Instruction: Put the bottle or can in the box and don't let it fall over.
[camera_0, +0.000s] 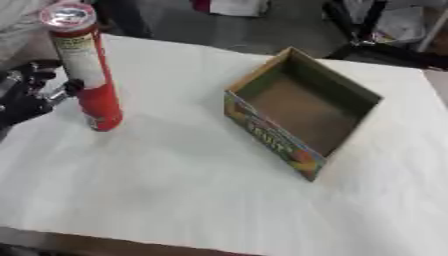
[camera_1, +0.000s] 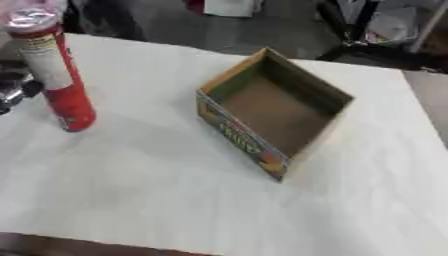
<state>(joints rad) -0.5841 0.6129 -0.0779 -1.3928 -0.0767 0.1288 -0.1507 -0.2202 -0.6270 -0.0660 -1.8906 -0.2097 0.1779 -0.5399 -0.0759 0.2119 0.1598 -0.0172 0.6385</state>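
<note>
**A:** so what's the left hand doing, has it grabbed anything?

**B:** honestly can't tell whether the fingers are open or curled. It's a dark blur at the left edge, with one black-tipped finger reaching toward the can, touching it or just beside it, hard to say which.

**A:** and the can?

**B:** tall red tube with a pale label and a clear lid, standing upright on the white table, well apart from the box, off to the box's left.

**A:** box state?

**B:** open-topped cardboard, colourful print on its near wall, sitting turned at an angle. Can's outside it.
</note>
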